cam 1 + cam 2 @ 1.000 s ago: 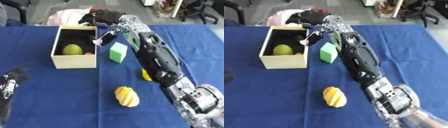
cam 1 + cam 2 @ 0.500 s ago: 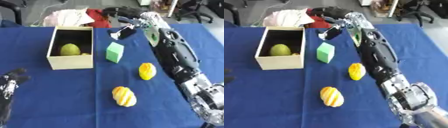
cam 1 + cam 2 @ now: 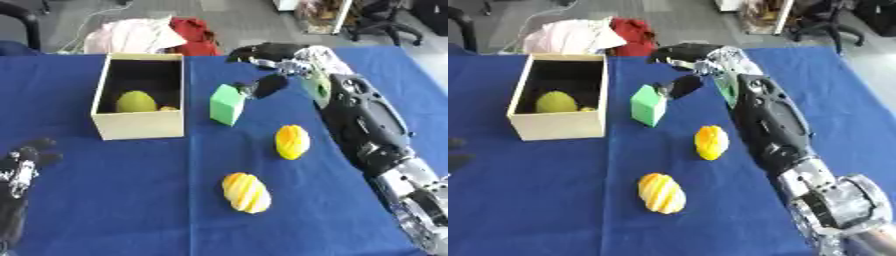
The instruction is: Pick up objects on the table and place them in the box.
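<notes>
Blue table (image 3: 105,200) holds a striped yellow fruit (image 3: 246,192) nearest the front edge, an orange-yellow fruit (image 3: 291,142) further in, then the green block (image 3: 227,104) beside the box (image 3: 140,126), which holds a green fruit (image 3: 136,101). Right hand (image 3: 262,55) hovers past the block, fingers relaxed, empty. Left hand (image 3: 22,167) idles open, front-left corner.

Right hand (image 3: 267,65): blurred; fingers open. Left hand (image 3: 19,172): cut off by the lower left edge. Small orange item (image 3: 169,108) in the box (image 3: 140,127): mostly hidden behind its wall.
</notes>
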Motion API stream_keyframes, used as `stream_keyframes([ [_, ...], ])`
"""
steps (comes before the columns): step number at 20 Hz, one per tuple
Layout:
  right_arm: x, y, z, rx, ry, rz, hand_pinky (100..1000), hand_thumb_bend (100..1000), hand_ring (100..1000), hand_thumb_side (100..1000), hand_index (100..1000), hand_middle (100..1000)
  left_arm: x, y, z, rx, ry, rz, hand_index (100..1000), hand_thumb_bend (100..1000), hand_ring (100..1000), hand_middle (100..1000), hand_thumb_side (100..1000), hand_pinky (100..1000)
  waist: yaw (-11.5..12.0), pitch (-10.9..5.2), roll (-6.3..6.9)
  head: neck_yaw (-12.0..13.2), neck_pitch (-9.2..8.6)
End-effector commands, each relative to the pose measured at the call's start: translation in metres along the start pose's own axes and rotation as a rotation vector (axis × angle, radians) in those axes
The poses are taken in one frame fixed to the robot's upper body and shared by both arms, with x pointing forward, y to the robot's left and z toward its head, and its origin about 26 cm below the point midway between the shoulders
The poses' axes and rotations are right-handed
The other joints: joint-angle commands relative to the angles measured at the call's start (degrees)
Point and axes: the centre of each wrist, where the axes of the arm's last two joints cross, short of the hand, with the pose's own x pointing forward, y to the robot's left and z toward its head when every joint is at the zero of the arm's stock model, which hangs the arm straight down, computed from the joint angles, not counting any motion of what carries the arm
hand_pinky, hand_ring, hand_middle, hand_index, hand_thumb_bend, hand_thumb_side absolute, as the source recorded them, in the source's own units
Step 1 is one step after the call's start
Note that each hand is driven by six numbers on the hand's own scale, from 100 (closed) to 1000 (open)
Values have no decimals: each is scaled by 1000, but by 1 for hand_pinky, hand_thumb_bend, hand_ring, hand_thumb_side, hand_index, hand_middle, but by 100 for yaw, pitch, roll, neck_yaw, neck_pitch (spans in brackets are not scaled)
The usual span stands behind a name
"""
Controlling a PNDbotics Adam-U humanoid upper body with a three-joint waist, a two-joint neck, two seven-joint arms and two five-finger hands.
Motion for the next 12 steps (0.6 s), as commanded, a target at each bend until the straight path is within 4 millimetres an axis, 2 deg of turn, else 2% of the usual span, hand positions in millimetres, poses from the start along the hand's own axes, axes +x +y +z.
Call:
stream_keyframes([
  [1, 3, -8, -3, -62, 46, 40, 983, 100, 1000, 593, 1000, 1000, 6, 1, -2, -4, -25, -4, 799, 100, 724, 748, 702, 899, 27, -60, 78, -53, -48],
  [2, 5, -5, -5, -73, 60, 47, 981, 100, 1000, 586, 1000, 1000, 6, 1, -3, -4, -26, -3, 799, 100, 724, 749, 703, 899, 39, -51, 88, -70, -51],
  [12, 7, 37, -10, -10, 163, 36, 973, 100, 998, 716, 1000, 1000, 7, -1, -3, -10, -28, 1, 799, 100, 725, 749, 707, 901, 72, 7, 110, -124, -56],
])
